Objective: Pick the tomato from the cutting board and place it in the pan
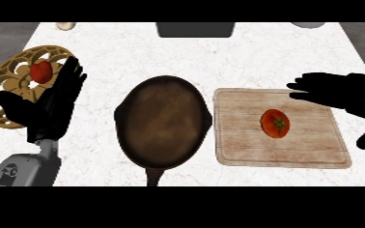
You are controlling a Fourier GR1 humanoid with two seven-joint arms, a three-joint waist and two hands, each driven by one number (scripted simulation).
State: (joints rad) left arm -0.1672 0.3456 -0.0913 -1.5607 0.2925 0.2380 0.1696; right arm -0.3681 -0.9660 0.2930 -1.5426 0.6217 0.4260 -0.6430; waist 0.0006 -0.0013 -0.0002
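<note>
White marbled worktop [178, 53] fills most of the frame, with a few bits along the top edge that I can't really identify. Dead centre sits the dark pan [164, 121], an oval with its long axis running top to bottom and the handle pointing at the lower edge. Just to its right is the wooden cutting board [242, 149], close to the pan, though I can't tell if they touch. The tomato [275, 123] sits on the board near its middle, stem side up, looking slightly taller than wide.

The bit that matters: the right robot hand [335, 94] hangs over the board's upper right corner, fingers straight and spread, pointing left, with nothing in it. The tomato lies down and to the left of those fingertips, near but apart. So that's clearly the nearer one, and my guess is it needs to come down and left over the tomato, then carry it left across the board's edge into the pan.

The left robot hand [61, 96] is resting at the left of the frame, fingers up and relaxed, holding nothing, partly in front of a gold trivet [21, 72] with a small red thing [40, 71] on it. It's well away from the tomato, with the pan in between.
</note>
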